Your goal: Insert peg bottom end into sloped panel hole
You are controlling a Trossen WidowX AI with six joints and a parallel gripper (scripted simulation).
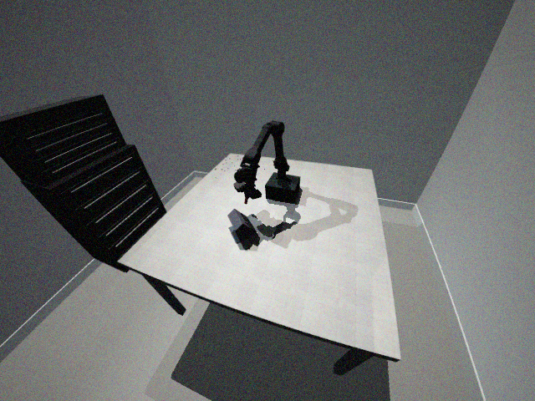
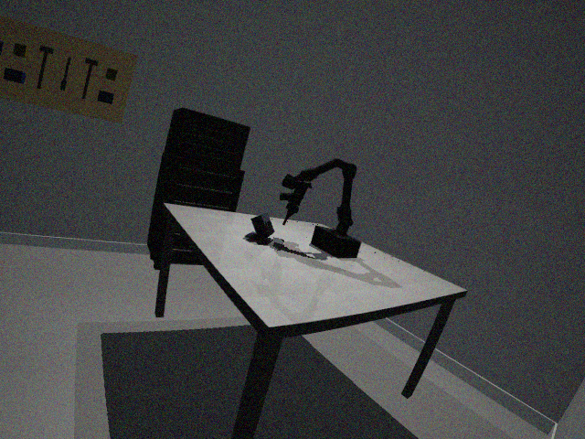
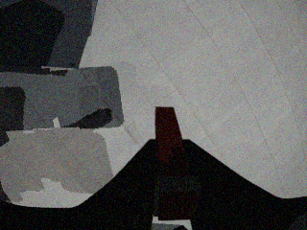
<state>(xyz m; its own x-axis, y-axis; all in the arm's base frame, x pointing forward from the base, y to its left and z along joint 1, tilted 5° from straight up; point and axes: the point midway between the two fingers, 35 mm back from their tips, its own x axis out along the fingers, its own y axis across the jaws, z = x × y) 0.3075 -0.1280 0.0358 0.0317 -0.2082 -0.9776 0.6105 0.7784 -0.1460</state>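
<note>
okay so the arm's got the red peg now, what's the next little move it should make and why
Probably carry the peg toward the sloped panel and tip it to line up with the hole. The gripper is shut on the peg and held above the table, with the panel off to one side, so the peg is not yet aimed at the hole.
</note>
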